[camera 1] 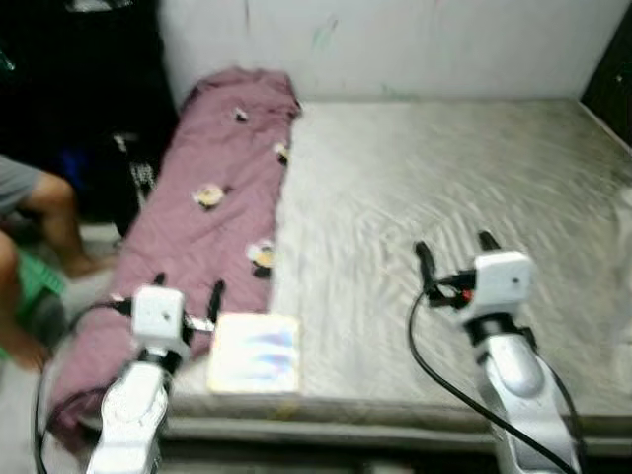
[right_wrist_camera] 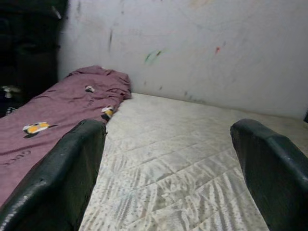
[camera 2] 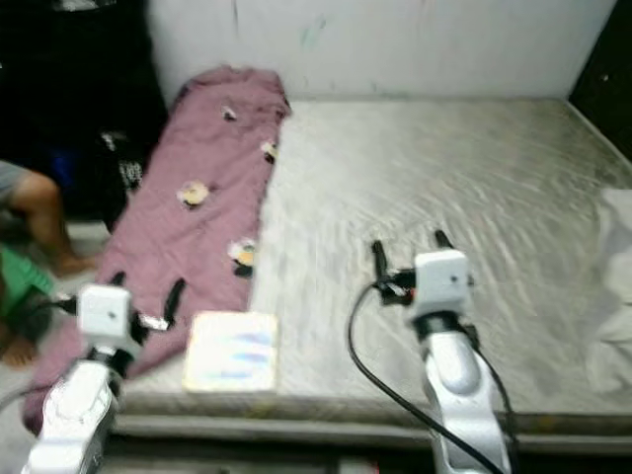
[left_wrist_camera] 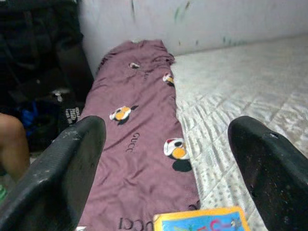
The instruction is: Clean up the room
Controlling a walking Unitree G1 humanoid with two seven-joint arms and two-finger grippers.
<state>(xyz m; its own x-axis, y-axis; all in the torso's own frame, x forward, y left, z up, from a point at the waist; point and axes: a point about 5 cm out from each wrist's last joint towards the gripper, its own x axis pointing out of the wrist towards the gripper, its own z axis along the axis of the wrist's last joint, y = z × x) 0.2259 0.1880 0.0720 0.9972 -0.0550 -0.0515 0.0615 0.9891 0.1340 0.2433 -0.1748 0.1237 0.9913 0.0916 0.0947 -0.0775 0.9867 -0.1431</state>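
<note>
Purple blanket (left_wrist_camera: 139,144): we read "GUCCI" printed on it, once mid-cloth and again near its lower edge.
Book (left_wrist_camera: 202,221): cover letters too blurred for us.

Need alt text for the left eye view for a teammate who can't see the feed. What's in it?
A bare quilted mattress fills most of the frame, with a mauve printed blanket lying along its left side and a small colourful book at the near edge. Both pincers, left and right, hover open above the bed; a person's legs sit at far left.
</note>
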